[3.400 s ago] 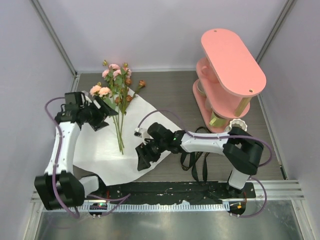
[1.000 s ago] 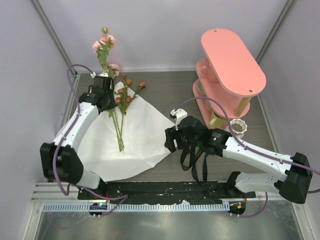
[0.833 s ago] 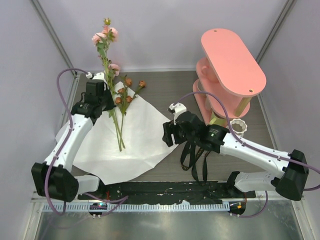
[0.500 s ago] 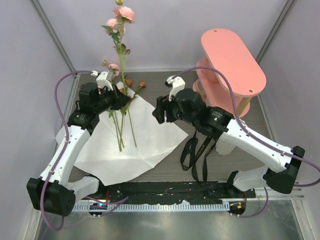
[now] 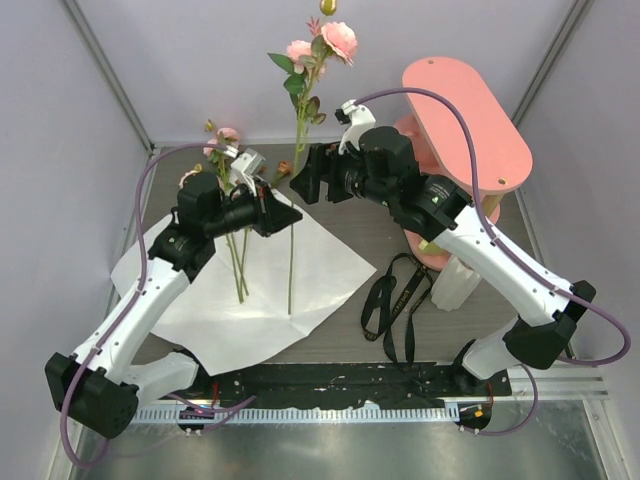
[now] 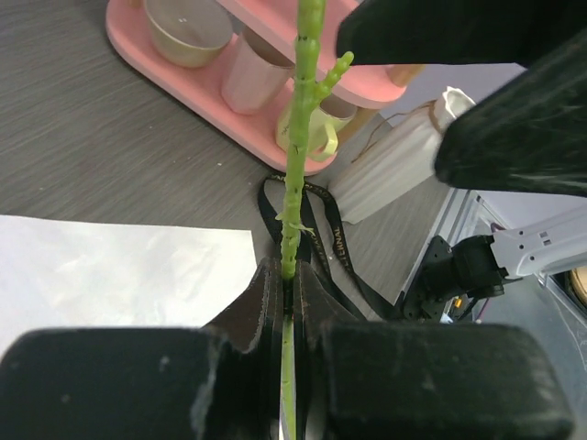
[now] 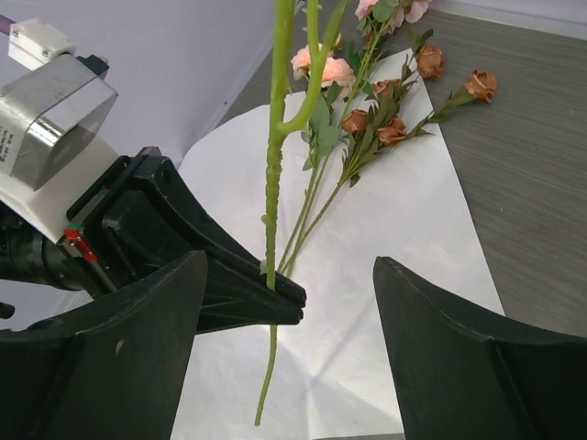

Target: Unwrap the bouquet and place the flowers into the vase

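The ribbed vase (image 5: 453, 289) sits at four o'clock on the counter (image 5: 350, 335). Beyond it, over the white paper (image 5: 200, 290), the left tool (image 6: 286, 275) pinches a pink rose (image 5: 337, 41) by its lower stem, upright. The right tool (image 7: 289, 268) gapes open astride the stem, just above. The stem looks light, wiry and springy, best taken bare, below the leaves.

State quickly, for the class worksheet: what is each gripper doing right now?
Left gripper: closed, holding a flower stem.
Right gripper: open, one finger on each side of that stem, not gripping it.
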{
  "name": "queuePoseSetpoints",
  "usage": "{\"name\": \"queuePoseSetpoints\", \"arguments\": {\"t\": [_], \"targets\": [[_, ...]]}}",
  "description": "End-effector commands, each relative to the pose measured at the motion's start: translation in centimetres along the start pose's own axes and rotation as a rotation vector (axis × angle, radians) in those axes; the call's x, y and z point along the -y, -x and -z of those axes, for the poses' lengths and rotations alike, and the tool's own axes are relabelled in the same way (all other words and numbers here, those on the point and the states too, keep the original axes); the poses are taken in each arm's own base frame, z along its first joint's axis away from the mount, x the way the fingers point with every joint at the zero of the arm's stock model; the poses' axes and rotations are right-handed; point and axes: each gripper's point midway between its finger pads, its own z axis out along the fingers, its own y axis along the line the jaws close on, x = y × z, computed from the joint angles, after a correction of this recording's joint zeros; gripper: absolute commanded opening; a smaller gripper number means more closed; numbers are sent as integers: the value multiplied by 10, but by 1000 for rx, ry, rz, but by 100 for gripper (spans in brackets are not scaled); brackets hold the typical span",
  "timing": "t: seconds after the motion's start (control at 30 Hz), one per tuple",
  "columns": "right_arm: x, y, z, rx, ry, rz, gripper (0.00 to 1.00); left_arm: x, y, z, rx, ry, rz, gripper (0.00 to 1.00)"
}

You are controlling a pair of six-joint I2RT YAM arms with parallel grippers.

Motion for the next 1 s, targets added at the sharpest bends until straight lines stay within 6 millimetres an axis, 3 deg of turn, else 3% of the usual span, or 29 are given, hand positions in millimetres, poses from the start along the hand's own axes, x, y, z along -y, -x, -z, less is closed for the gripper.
{"name": "queuePoseSetpoints", "arguments": {"t": [0.0, 0.13, 0.4, 0.5, 0.6, 0.7, 0.73, 0.77, 0.83, 0.87, 0.93, 0.97], "targets": [[-11, 19, 7, 44, 48, -46, 79, 27, 15, 2, 54, -84, -85, 0], [-7, 18, 4, 50, 35, -71, 67, 38, 14, 3, 52, -112, -99, 0], [-11, 21, 8, 71, 55, -101, 57, 54, 8, 2, 37, -150, -110, 0], [-10, 21, 9, 76, 55, -106, 47, 59, 5, 2, 27, -166, -115, 0], [-17, 19, 14, 69, 100, -109, 31, 66, 6, 5, 29, -180, -136, 1], [-23, 18, 19, 70, 141, -102, 1, 69, 6, 8, 27, -177, -153, 0], [-23, 17, 21, 63, 141, -94, 1, 68, 7, 9, 29, -163, -156, 2], [-24, 21, 29, 74, 144, -83, 1, 65, 8, 10, 31, -142, -160, 20], [-12, 22, 42, 75, 80, -31, 1, 58, 13, 16, 52, -76, -168, 43], [-4, 31, 59, 109, 37, -13, 1, 56, 15, 18, 64, -58, -173, 58], [24, 42, 87, 142, -115, 56, 1, 55, 20, 25, 94, -32, -187, 68], [32, 47, 101, 157, -160, 82, 1, 56, 20, 26, 100, -33, -191, 77]]}}
